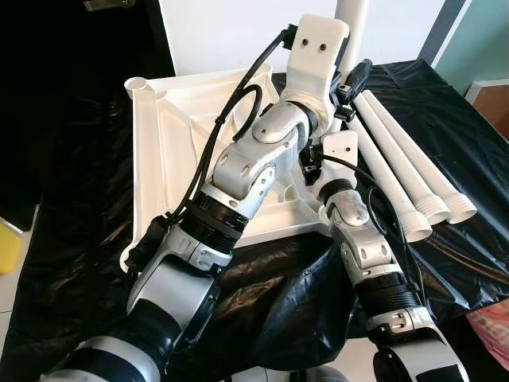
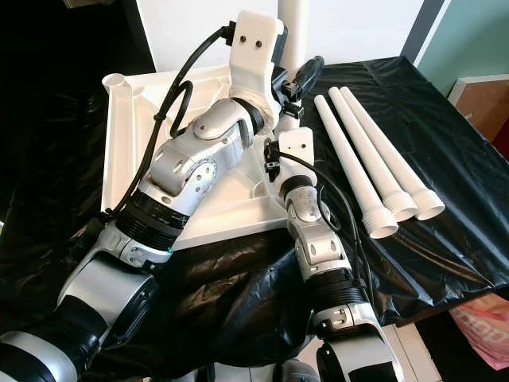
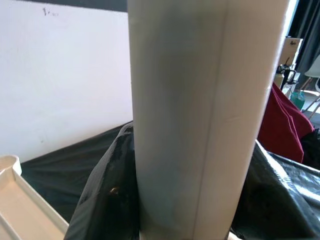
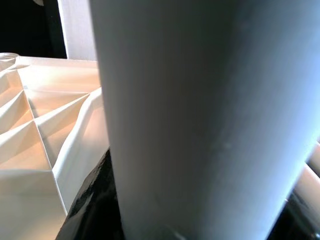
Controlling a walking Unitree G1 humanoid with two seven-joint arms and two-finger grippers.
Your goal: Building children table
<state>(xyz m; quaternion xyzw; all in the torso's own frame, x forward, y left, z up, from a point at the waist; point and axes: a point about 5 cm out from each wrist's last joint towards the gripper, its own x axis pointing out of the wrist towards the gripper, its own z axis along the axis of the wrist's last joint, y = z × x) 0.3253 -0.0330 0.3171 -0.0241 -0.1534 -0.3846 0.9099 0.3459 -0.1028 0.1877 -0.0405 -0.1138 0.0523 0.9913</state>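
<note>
Standing upright at the near right corner of the upturned white tabletop (image 1: 171,143), one white table leg (image 1: 352,17) was the piece in hand, its shaft rising out of the top of the head views. Both arms reached to it: the left gripper (image 1: 343,83) up at the shaft, the right gripper (image 1: 338,147) lower, close to the corner where the leg met the tabletop. Each wrist view looked straight onto the shaft at very close range (left wrist (image 3: 200,125), right wrist (image 4: 210,125)), but whether either claw was clamped on the leg or merely beside it could not be told, since the fingers were hidden behind the wrist housings.

The leg looked like a hollow moulded plastic tube: probably light, stiff and rather smooth, so a grip low on the shaft near the corner would likely steady it best, while a high grip might let it lever sideways. The tabletop, ribbed on its underside, seemed rigid and light too, and could slide on the black plastic sheet (image 1: 71,263) covering the work surface.

Three more legs (image 2: 374,167) lay side by side on the sheet just right of the tabletop, flanged ends toward the robot. The socket at the far left corner (image 1: 137,83) stood open with nothing in it; the tabletop's ribbed bays held nothing either.
</note>
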